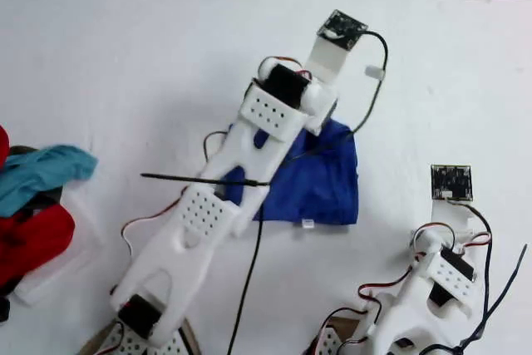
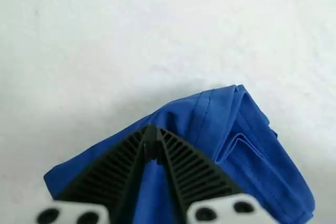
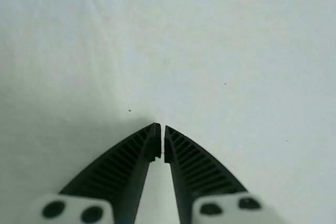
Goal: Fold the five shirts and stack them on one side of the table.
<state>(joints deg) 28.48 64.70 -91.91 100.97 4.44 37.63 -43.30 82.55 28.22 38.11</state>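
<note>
Near the front right of the desk point(image 1: 125, 56), the right gripper point(image 3: 161, 129) is hanging over the bare white top, its fingers closed almost tip to tip on nothing. At the left edge, a red shirt point(image 1: 33, 239) and a teal shirt point(image 1: 41, 174) are lying in a heap. Further in, the blue shirt point(image 1: 320, 176) is lying folded mid-desk. The left gripper point(image 2: 152, 135) is sitting at its edge with fingers closed; whether they are pinching cloth, I cannot tell.

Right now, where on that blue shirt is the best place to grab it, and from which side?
Probably the blue shirt by its far edge, the side away from the arm bases, coming down from above. It lies flat and folded on the table, so only an edge gives a lip to pinch. The left gripper sits shut on that edge.
</note>
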